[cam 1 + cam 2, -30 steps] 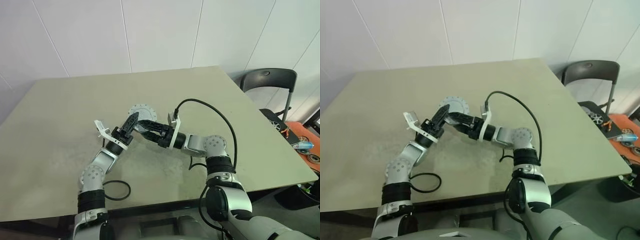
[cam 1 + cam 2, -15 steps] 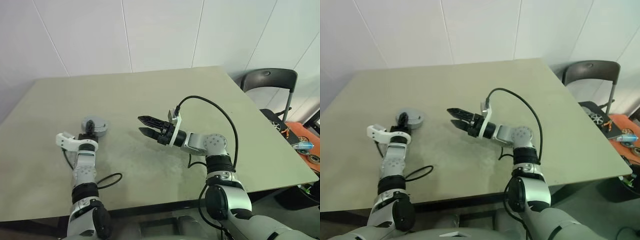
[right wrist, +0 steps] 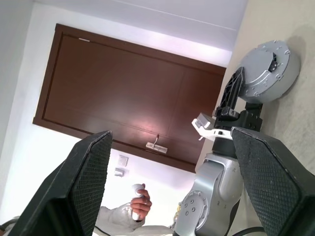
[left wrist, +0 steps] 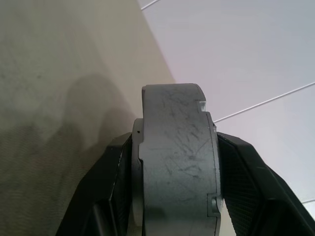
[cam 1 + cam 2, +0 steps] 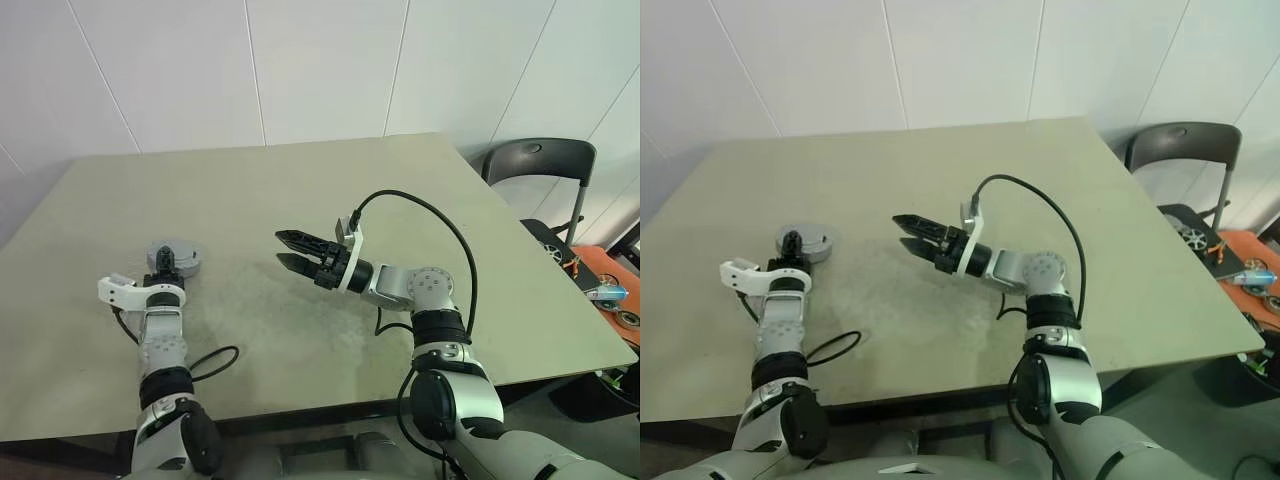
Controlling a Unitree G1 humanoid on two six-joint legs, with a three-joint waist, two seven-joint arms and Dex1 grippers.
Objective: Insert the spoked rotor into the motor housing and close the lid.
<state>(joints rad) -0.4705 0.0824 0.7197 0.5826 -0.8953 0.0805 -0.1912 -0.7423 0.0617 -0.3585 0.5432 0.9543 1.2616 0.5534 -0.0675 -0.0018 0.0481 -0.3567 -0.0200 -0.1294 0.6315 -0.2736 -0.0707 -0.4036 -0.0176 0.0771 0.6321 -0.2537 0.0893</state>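
At left, left claw (image 5: 166, 262) clamps the motor housing (image 4: 174, 157) edgewise, disc flat; right claw (image 5: 285, 250) gapes.

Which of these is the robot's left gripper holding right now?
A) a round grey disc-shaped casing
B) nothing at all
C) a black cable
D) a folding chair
A: the left gripper has its black fingers clamped on either side of the round grey casing, while the right gripper hangs open over the table.

Table (image 5: 420, 190): motor housing (image 5: 172, 257) at left side, between the left gripper (image 5: 166, 262) fingers. Right gripper (image 5: 291, 252) at centre, right of the housing, well apart. Chair (image 5: 537, 165) beyond the table's right edge.
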